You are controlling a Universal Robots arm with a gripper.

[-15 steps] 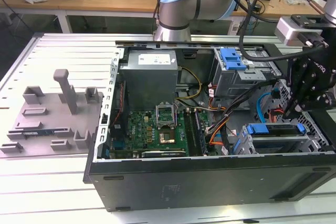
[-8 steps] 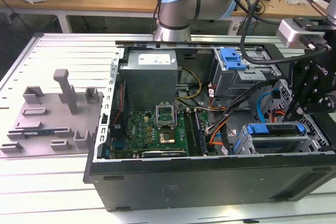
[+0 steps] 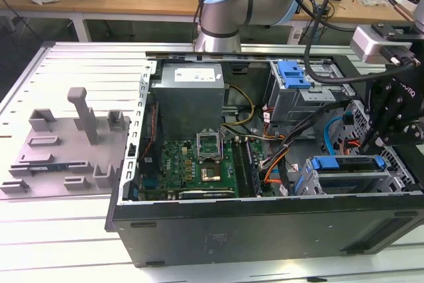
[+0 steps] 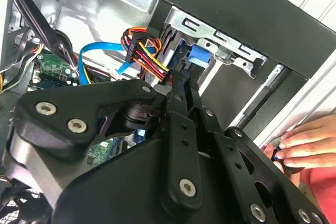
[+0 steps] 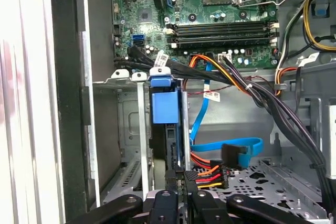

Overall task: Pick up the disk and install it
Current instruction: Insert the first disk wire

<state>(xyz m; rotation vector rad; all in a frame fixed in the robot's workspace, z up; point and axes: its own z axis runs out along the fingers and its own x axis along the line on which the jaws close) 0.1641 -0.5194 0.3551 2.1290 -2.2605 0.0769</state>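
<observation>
disk (image 5: 164, 106) in drive bay (image 5: 126, 119), gripper (image 5: 179, 179) near — cables (image 5: 231, 80) beside

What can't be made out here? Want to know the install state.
- How deep the disk sits: first wrist view sees it edge-on, bay rails cover its sides.
- Whether the hand touches the disk: frame edge cuts the hand off in the first wrist view; its own black links block the second wrist view.
- What the person's fingers grip: second wrist view, partly behind those links.
</observation>
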